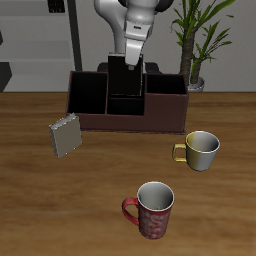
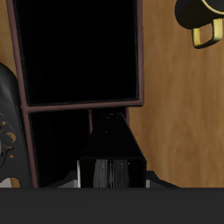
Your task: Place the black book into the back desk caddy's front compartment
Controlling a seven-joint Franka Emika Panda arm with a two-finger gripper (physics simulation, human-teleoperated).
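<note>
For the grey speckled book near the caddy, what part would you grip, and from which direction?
Grip the grey speckled book by its upper edge, coming down from above with the fingers across its thin thickness. It looks propped up and tilted on the table, beside the back desk caddy, so that edge looks free.

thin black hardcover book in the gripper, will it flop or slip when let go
The thin black hardcover book hangs straight in the gripper, so it is probably stiff. Its smooth faces might slip. Released above the dark reddish-brown wooden desk caddy, it may tip sideways.
</note>
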